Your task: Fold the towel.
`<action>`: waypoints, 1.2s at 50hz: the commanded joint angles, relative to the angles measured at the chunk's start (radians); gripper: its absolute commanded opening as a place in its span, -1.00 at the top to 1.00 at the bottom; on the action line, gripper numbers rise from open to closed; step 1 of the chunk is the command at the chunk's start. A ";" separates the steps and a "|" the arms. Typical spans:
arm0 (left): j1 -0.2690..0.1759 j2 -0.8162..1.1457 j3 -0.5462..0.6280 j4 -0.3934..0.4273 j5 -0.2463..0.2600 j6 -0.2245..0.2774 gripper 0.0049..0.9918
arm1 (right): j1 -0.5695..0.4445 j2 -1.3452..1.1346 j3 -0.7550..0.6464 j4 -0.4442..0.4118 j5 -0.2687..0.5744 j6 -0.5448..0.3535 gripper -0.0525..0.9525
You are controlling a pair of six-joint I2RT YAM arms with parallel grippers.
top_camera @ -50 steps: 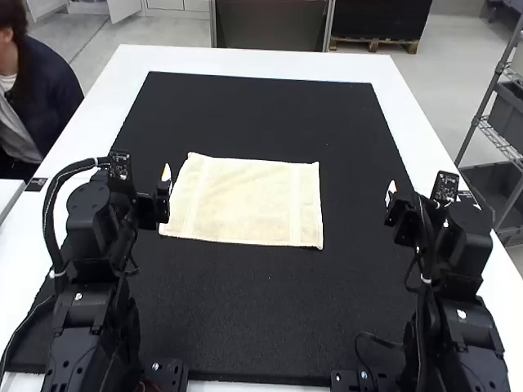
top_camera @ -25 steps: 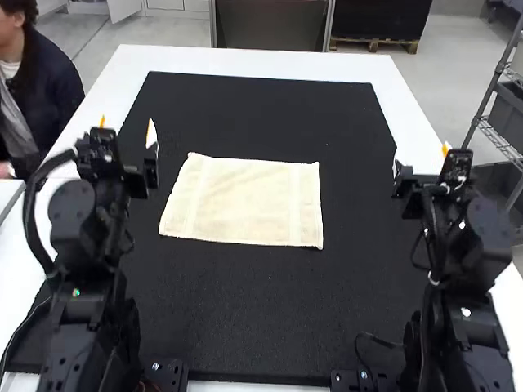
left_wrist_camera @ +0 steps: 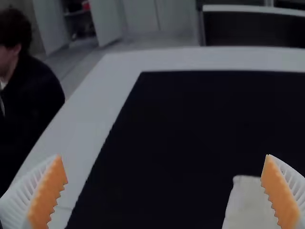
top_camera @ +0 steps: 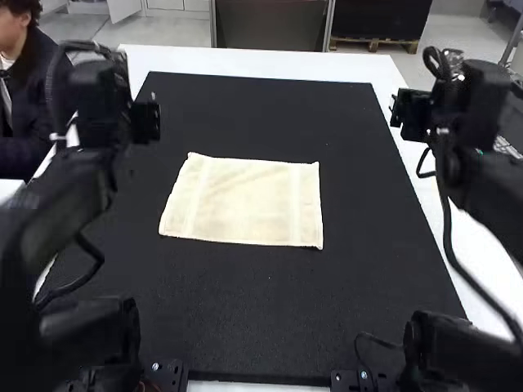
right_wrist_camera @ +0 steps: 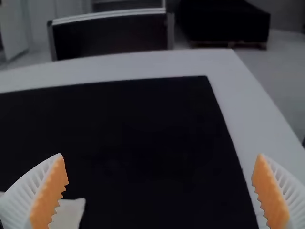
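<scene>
I'm looking at a cream towel (top_camera: pixel 243 202) on a big black mat (top_camera: pixel 253 314), and the mat is on my white desk (top_camera: pixel 245 60). The towel lies flat, all smooth, like a box shape with four corners. The side close to my arms looks longer than the far side. A pale stripe goes down near each short end. It sits a bit more to the left arm's (top_camera: pixel 94 114) side of the mat.

My left gripper (top_camera: pixel 145 122) is wide open, with nothing in it. On its own camera I see the orange pads (left_wrist_camera: pixel 49 191) far apart, and a bit of the towel shows past one of them.

My right gripper (top_camera: pixel 411 114) is wide open too, and it has nothing in it. Its own camera shows its two white fingers (right_wrist_camera: pixel 21 198) far apart, and a corner of the towel peeks out past one of them.

Both grippers are well apart from each other, one on each side of the towel. Neither one is touching it.
</scene>
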 commanded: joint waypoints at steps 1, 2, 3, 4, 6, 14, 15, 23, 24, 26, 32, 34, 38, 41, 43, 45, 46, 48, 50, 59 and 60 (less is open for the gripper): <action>0.000 0.114 0.008 0.005 -0.098 -0.015 -0.93 | 0.007 0.110 0.020 0.035 0.075 -0.002 -0.89; 0.004 0.134 0.004 0.018 -0.100 -0.015 -0.93 | 0.007 0.119 0.012 0.048 0.080 -0.003 -0.89; 0.005 0.146 0.002 0.031 -0.100 -0.015 -0.93 | 0.006 0.127 0.001 0.069 0.082 -0.005 -0.89; 0.007 0.151 0.002 0.035 -0.101 -0.016 -0.93 | 0.006 0.131 -0.010 0.089 0.085 -0.006 -0.89; 0.008 0.152 -0.001 0.044 -0.100 -0.016 -0.93 | 0.000 0.134 -0.026 0.127 0.083 -0.009 -0.89; 0.004 0.148 0.001 0.084 -0.086 -0.025 -0.93 | -0.002 0.133 -0.097 0.198 0.095 -0.042 -0.89; 0.004 0.148 0.001 0.084 -0.086 -0.030 -0.93 | 0.003 0.134 -0.108 0.213 0.094 -0.046 -0.89; 0.022 0.198 0.001 0.043 -0.092 -0.045 -0.94 | 0.020 0.197 -0.132 0.209 0.072 -0.091 -0.88; 0.027 0.214 0.002 0.028 -0.091 -0.045 -0.94 | 0.024 0.213 -0.137 0.209 0.065 -0.091 -0.88; 0.033 0.231 0.005 0.006 -0.088 -0.045 -0.94 | 0.037 0.248 -0.142 0.209 0.039 -0.091 -0.88; 0.025 0.252 0.008 0.003 0.098 0.022 -0.93 | 0.064 0.335 -0.142 0.210 0.045 -0.089 -0.90; 0.017 0.254 0.007 0.008 0.110 0.028 -0.93 | 0.072 0.364 -0.134 0.212 0.042 -0.089 -0.90; 0.008 0.272 -0.003 0.037 0.133 0.028 -0.93 | 0.089 0.401 -0.108 0.210 0.014 -0.086 -0.90; 0.011 0.317 -0.013 0.089 0.156 0.028 -0.93 | 0.107 0.421 -0.096 0.209 -0.010 -0.074 -0.90; 0.016 0.356 -0.015 0.115 0.161 0.028 -0.93 | 0.129 0.440 -0.086 0.209 -0.012 -0.066 -0.91; 0.019 0.395 -0.012 0.138 0.182 0.028 -0.93 | 0.149 0.460 -0.082 0.209 -0.015 -0.065 -0.91; 0.022 0.421 -0.009 0.150 0.190 0.028 -0.93 | 0.158 0.469 -0.079 0.210 -0.020 -0.065 -0.91; 0.028 0.458 -0.001 0.169 0.195 0.030 -0.93 | 0.182 0.495 -0.069 0.212 -0.037 -0.061 -0.91; 0.034 0.490 0.011 0.178 0.213 0.030 -0.93 | 0.202 0.515 -0.062 0.213 -0.040 -0.057 -0.91; 0.053 0.593 0.109 0.156 0.264 0.028 -0.93 | 0.254 0.585 -0.010 0.213 -0.089 -0.005 -0.90; 0.053 0.600 0.117 0.155 0.267 0.028 -0.93 | 0.256 0.593 -0.005 0.215 -0.090 -0.003 -0.90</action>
